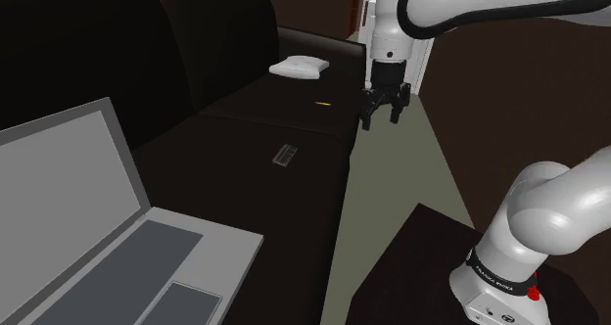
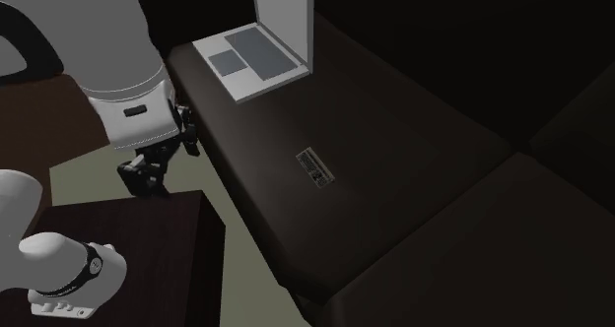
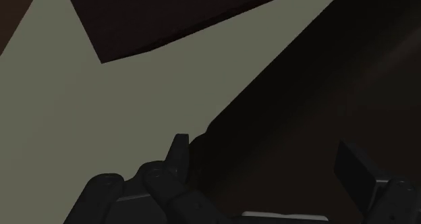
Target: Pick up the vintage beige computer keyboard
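Observation:
The keyboard (image 1: 285,156) is a very small greyish slab with dark keys, lying flat on the dark low surface (image 1: 245,137). In the second exterior view the keyboard (image 2: 314,166) sits mid-surface, well away from the arm. My gripper (image 1: 382,120) hangs over the floor strip just past the surface's edge, toward the shoulder view's right of the keyboard. It points down and is open, holding nothing. The gripper (image 2: 158,167) floats between the stand and the surface's side. In the wrist view the gripper (image 3: 266,158) has its fingers wide apart over the floor and the dark edge.
A large open grey laptop (image 1: 98,225) stands on the same surface at the shoulder view's near left; the keyboard is beyond the laptop. A white rounded object (image 1: 299,68) rests at the far end. The dark stand (image 2: 118,256) sits beside a pale floor strip (image 1: 392,186).

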